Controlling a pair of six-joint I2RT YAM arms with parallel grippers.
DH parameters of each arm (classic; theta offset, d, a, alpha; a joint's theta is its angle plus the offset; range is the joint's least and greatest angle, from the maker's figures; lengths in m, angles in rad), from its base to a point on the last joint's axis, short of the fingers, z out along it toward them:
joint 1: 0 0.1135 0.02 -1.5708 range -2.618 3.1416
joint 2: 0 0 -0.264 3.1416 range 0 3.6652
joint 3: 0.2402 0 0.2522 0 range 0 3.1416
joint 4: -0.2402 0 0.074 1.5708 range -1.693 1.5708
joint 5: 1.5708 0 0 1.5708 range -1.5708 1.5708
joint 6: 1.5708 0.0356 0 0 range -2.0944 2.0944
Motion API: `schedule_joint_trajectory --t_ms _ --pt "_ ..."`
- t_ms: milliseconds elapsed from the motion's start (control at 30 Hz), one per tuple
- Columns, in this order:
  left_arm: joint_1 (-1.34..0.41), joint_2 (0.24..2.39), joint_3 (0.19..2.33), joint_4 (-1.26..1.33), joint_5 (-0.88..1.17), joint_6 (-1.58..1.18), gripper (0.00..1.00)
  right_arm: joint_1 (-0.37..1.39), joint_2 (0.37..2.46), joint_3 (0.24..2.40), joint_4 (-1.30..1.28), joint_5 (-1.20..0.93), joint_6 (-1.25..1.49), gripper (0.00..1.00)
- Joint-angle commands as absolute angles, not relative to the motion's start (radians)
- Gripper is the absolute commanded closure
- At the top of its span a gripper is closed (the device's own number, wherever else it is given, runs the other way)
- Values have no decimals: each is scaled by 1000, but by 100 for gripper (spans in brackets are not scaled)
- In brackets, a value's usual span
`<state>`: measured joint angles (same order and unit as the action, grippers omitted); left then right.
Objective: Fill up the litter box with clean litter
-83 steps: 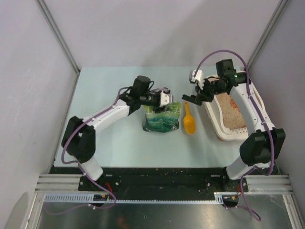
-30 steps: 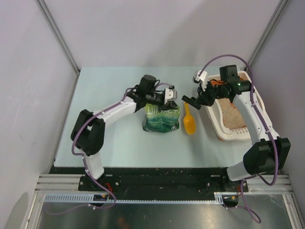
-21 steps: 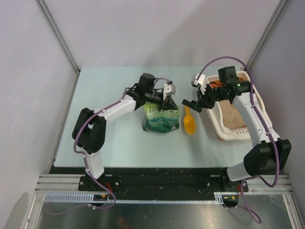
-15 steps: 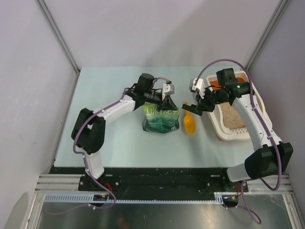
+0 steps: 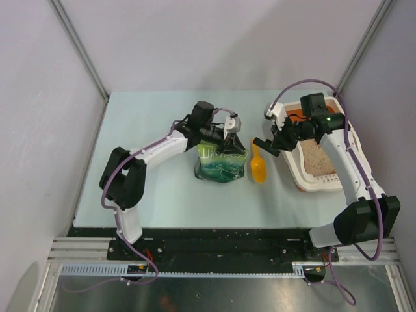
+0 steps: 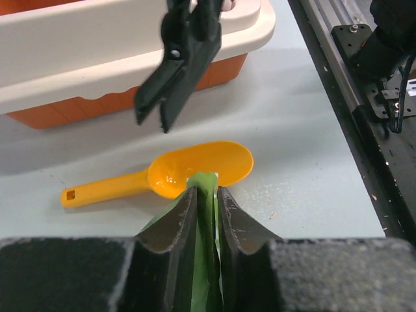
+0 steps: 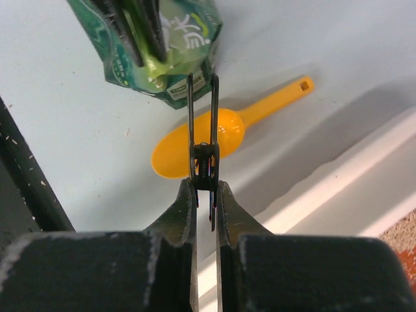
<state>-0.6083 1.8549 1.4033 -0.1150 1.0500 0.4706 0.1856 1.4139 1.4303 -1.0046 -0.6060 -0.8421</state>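
Your pale table [image 5: 149, 188] carries three items. Mid-table you have the green bag [image 5: 220, 166], upright. Just right of it, the orange scoop [image 5: 259, 168] lies flat, hollow up, bowl toward the arm bases. Along the right edge sits the litter box [image 5: 290, 162], near the scoop, not touching.

My green bag [image 5: 220, 166] with white lettering, yellow-orange scoop [image 5: 259, 171] and white-rimmed, orange litter box [image 5: 292, 166] of beige litter [image 5: 318, 159], on a pale blue-green table [image 5: 149, 123]. My left gripper [image 6: 205, 192], right gripper [image 7: 203, 188] and clip [image 7: 203, 164] are black, my arms [image 5: 156, 151] white.
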Motion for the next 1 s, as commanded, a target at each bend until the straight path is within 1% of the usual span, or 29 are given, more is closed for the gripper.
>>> schedule_joint_trajectory --t_ms 0,333,367,467,533,633,700,800,833,867,967 --pt "-650 1888 1448 -135 1088 523 77 147 1388 1437 -969 -615 -770 100" --pt "-667 1919 1454 -135 1055 534 75 120 1382 1436 -971 -638 -752 100" --pt "-666 1916 1453 -133 1040 534 69 121 1384 1436 -971 -641 -749 100" --pt "-655 1899 1442 -135 1025 546 57 123 1382 1436 -962 -646 -739 100" --pt "-650 1879 1439 -135 1002 569 53 123 1385 1436 -956 -650 -733 100" --pt "-643 1850 1442 -133 950 613 50 126 1384 1436 -943 -655 -726 100" --pt "-632 1848 1450 -135 927 630 51 124 1385 1436 -937 -658 -718 100" --pt "-618 1862 1462 -133 945 623 58 124 1385 1436 -933 -658 -712 100" --pt "-617 1868 1463 -135 953 618 64 124 1384 1436 -933 -658 -710 100" --pt "-615 1873 1466 -135 959 612 66 126 1382 1436 -933 -655 -710 100" --pt "-618 1878 1462 -137 979 617 65 123 1378 1434 -936 -650 -712 100"
